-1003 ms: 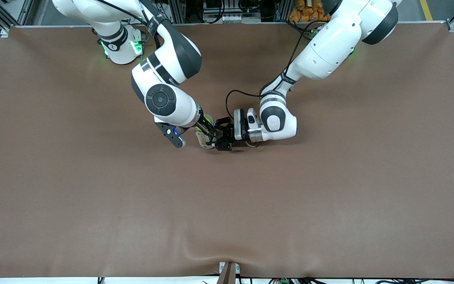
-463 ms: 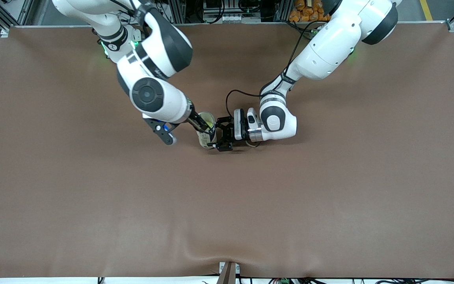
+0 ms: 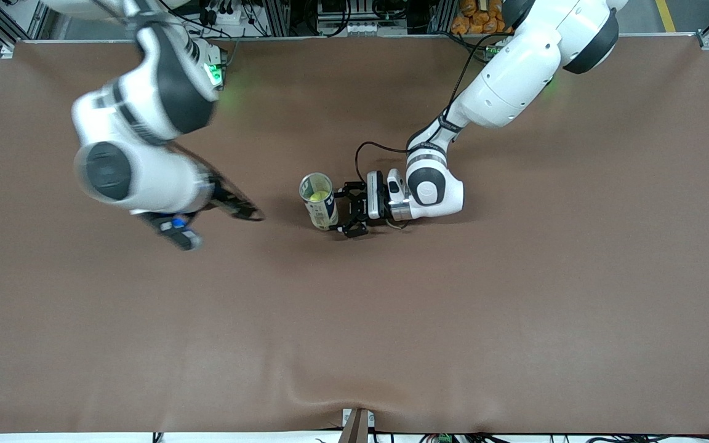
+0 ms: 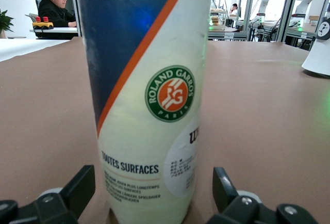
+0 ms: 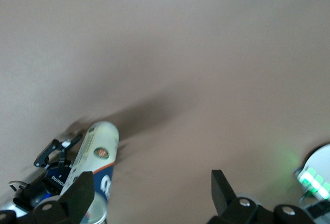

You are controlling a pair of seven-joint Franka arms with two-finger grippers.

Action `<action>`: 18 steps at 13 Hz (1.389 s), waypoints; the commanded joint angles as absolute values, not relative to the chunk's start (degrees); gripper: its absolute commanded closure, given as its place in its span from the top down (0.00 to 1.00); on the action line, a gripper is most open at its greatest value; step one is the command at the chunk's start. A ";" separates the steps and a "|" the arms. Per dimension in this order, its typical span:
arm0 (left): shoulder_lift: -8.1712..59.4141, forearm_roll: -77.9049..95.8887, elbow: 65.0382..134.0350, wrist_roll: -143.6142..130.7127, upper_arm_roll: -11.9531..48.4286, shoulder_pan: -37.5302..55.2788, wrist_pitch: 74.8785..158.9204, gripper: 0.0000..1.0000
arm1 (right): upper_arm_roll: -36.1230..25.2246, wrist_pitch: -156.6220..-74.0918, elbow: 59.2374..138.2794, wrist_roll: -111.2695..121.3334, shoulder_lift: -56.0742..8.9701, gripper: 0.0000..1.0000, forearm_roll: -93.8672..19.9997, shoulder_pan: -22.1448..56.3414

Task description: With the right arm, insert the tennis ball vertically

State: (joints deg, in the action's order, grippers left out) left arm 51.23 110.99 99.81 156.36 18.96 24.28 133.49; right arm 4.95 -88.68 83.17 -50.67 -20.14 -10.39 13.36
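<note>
Tennis ball sits inside can, visible through open top; can upright on table mid-table. I read scene from right arm's end: right gripper in air over bare table beside can, fingers spread wide, empty. Left gripper low at can's base, fingers parted either side of can, not touching.
</note>
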 commanded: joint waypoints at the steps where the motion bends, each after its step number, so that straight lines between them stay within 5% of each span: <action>1: 49.58 112.76 102.21 159.97 19.34 23.47 133.86 1.00 | 5.98 -88.07 83.85 -41.35 -18.20 1.00 -8.45 8.46; 5: 44.40 112.59 107.83 158.29 19.34 22.33 133.77 1.00 | 5.45 -87.45 85.60 -22.38 -14.78 1.00 -4.50 2.73; 11: 33.50 109.36 118.64 153.47 19.51 19.26 133.42 1.00 | -5.35 -87.36 89.21 1.12 -5.29 1.00 -1.76 3.60; 18: 29.27 83.19 119.45 137.04 19.51 8.02 127.10 1.00 | -5.28 -82.46 85.53 3.43 -1.41 1.00 -1.58 0.97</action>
